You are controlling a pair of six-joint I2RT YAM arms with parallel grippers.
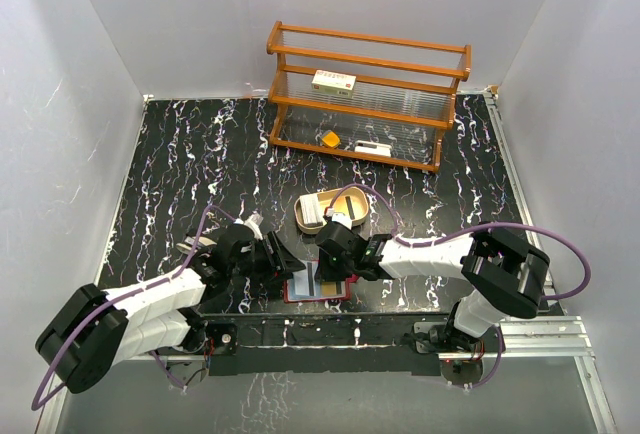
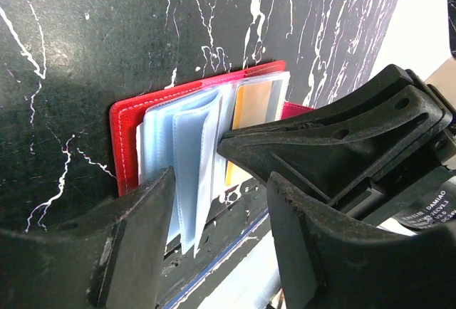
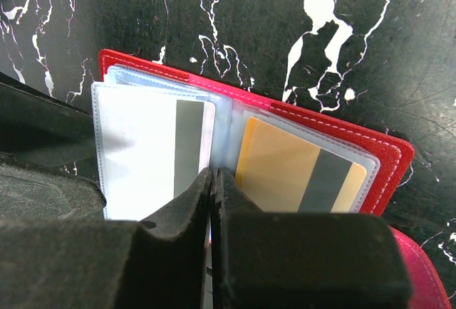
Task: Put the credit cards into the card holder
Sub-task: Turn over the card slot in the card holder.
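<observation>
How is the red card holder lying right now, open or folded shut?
Open: the card holder lies spread, clear pockets fanned, a yellow card and a white card showing inside.

The card holder [image 3: 395, 159] — stitched red leatherette, glossy clear plastic pockets [image 2: 187, 159]; the table [image 1: 170, 174] — smooth black marble-look.

We're on the card holder [image 3: 390, 154] now: dark red with pale stitching, lying open with its cover down on the black marbled surface [image 3: 399, 74], right at the near edge. Its clear bluish pockets [image 2: 189, 159] fan up from the spine. From the right wrist, one pocket shows a white card [image 3: 142, 152] with a grey stripe, and the pocket beside it holds a yellow card [image 3: 281, 170] with a dark stripe, both behind plastic.
</observation>
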